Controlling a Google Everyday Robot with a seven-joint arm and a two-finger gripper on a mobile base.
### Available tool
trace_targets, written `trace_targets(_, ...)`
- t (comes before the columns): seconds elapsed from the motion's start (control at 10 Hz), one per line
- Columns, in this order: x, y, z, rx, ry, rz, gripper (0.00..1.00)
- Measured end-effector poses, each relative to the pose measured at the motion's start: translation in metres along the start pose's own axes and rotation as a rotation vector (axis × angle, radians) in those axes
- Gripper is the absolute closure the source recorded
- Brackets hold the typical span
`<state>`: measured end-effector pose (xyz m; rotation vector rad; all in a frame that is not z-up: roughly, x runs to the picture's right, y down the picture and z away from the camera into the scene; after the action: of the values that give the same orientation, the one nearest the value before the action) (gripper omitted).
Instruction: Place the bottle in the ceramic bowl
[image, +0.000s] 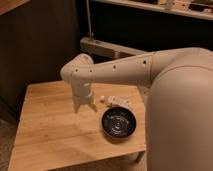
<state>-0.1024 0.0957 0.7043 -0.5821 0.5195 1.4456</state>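
A pale robot arm reaches across a wooden table (47, 132). Its gripper (85, 108) points down well above the tabletop, fingers spread and holding nothing. The bottle (114, 101) lies on its side to the right of it in the picture, near the far rim of the black ceramic bowl (106, 120).

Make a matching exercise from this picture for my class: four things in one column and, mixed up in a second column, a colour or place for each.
Things:
1. bottle
2. bowl
3. gripper
4. table

Descriptions:
A. glossy black, near the table's front edge
B. pale wood, carries the other things
C. white, lying on the table just behind the bowl
D. hangs over the table, to the left of the bottle in the picture

Pairs: 1-C, 2-A, 3-D, 4-B
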Motion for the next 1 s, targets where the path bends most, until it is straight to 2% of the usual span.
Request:
trace_targets(0.8,0.0001,-0.0001,0.0001,0.001,0.000,-0.001,0.35)
trace_targets(1.0,-0.0017,-0.0031,-0.0020,0.021,-0.028,-0.021,0.35)
